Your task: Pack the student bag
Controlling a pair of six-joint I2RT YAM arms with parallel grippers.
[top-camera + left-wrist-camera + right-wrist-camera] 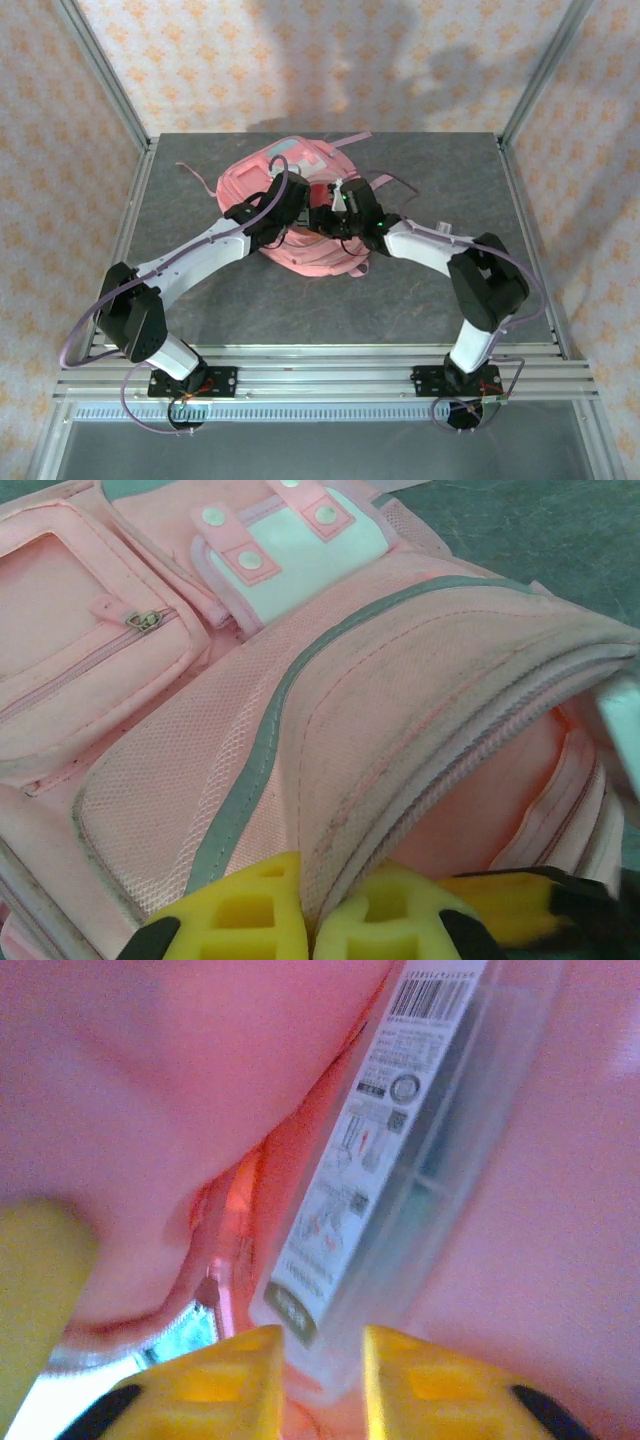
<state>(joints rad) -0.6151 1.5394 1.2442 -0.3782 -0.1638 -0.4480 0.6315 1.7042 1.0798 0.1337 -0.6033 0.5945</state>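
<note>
Inward, left arm [190, 255] angled, left hand [312, 905] pinching student bag [400, 680]

High rear view down over the table [200, 290]; both wrist views close against the student bag [245, 180].

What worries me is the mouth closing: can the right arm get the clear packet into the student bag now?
Probably yes: the left pincer pinches the flap of the student bag, so the mouth gapes, and the clear packet at the right pincer points inside.
</note>
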